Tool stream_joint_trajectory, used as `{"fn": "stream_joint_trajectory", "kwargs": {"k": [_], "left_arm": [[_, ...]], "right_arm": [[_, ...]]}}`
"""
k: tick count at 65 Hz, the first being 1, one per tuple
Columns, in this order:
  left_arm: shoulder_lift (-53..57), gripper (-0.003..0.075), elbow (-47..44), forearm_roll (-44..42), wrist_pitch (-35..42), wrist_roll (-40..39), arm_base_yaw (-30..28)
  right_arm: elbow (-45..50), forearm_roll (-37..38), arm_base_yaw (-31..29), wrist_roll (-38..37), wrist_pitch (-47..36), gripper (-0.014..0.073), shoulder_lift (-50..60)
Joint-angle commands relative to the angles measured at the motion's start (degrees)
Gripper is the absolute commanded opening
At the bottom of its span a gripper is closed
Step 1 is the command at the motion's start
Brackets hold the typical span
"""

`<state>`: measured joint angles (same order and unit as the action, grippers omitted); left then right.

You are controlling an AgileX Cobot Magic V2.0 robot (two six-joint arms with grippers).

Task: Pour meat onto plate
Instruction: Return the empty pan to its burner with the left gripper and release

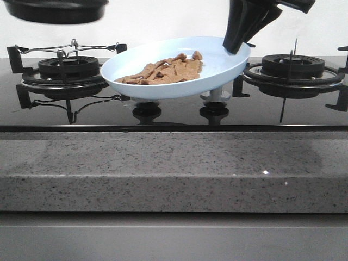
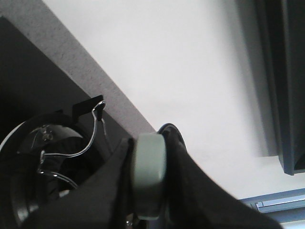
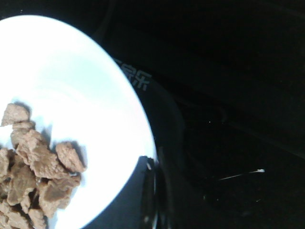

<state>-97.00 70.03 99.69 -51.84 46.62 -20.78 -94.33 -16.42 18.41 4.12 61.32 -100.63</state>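
The pale blue plate (image 1: 217,65) hangs tilted above the hob between the two burners, its left side lower. The meat (image 1: 163,72), light-brown strips, lies in a heap on its left half. My right gripper (image 1: 239,41) is shut on the plate's right rim. The right wrist view shows the plate (image 3: 71,81), the meat (image 3: 33,176) and the right gripper (image 3: 152,167) pinching the rim. The black frying pan (image 1: 54,11) is high at the far left, its inside hidden. My left gripper (image 2: 150,157) is shut on the pan's pale green handle (image 2: 150,176).
A left burner (image 1: 68,68) with a wire support and a right burner (image 1: 293,68) stand on the black glass hob. Two knobs (image 1: 147,109) sit under the plate. A grey stone counter edge (image 1: 174,168) runs along the front. The left burner (image 2: 43,167) lies below the left wrist.
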Motion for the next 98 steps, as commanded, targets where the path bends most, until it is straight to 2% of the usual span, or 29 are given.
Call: {"fn": "stream_joint_trajectory", "kwargs": {"k": [1,26,52,58,72,79,88,98], "left_arm": [[0.1,-0.0020,2.6,7.1,-3.2,-0.9,0.4],[-7.8,-0.0020,8.0,7.1,-2.2,-0.9,0.6],[-8.4,-0.0017,8.4,7.1,-2.6,-1.4,2.2],[-8.4,0.0045,8.4,7.1,-2.4,-2.1,2.6],[-8.4,0.0340,8.4,6.9,-2.7,-2.1,2.7],[-8.4,0.0428,8.4,5.4,-3.4,-2.1,2.5],[-8.4,0.0463,8.4,1.0,-5.1,-2.2,2.2],[-8.4,0.0464,8.4,-5.6,-8.3,-4.9,1.1]], "right_arm": [[-1.3,-1.8,-0.1,0.3,-1.8,-0.0069,2.8],[-1.3,-1.8,-0.1,0.3,-1.7,-0.0069,2.8],[-1.3,-1.8,-0.1,0.3,-1.7,-0.0069,2.8],[-1.3,-1.8,-0.1,0.3,-1.7,-0.0069,2.8],[-1.3,-1.8,-0.1,0.3,-1.7,-0.0069,2.8],[-1.3,-1.8,-0.1,0.3,-1.7,-0.0069,2.8],[-1.3,-1.8,-0.1,0.3,-1.7,-0.0069,2.8],[-1.3,-1.8,-0.1,0.3,-1.7,-0.0069,2.8]]}}
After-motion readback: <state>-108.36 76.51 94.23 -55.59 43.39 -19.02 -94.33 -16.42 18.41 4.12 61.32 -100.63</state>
